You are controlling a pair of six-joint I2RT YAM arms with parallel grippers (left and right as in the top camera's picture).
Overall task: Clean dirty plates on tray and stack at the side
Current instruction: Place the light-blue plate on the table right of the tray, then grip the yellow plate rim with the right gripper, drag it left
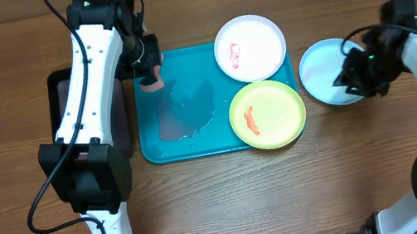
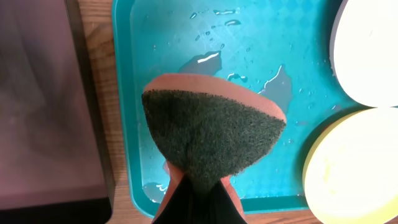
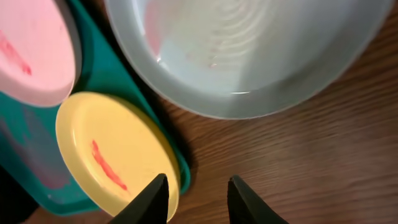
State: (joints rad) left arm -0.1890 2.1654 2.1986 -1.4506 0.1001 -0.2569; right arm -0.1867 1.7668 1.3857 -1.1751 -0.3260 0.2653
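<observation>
The turquoise tray (image 1: 195, 140) holds a white plate (image 1: 250, 47) with a red smear and a yellow-green plate (image 1: 267, 113) with an orange smear. The light blue plate (image 1: 321, 74) lies on the table right of the tray. My left gripper (image 1: 150, 74) is shut on an orange sponge with a dark scouring face (image 2: 211, 130), held over the tray's wet far-left part (image 2: 174, 37). My right gripper (image 3: 198, 199) is open and empty. It hovers by the light blue plate (image 3: 249, 50), with the yellow-green plate's edge (image 3: 112, 149) beside its left finger.
A smaller black tray (image 1: 61, 115) lies left of the turquoise tray, partly under my left arm, and shows in the left wrist view (image 2: 43, 93). A water puddle (image 1: 191, 111) spreads over the turquoise tray's left half. Bare wood surrounds both trays.
</observation>
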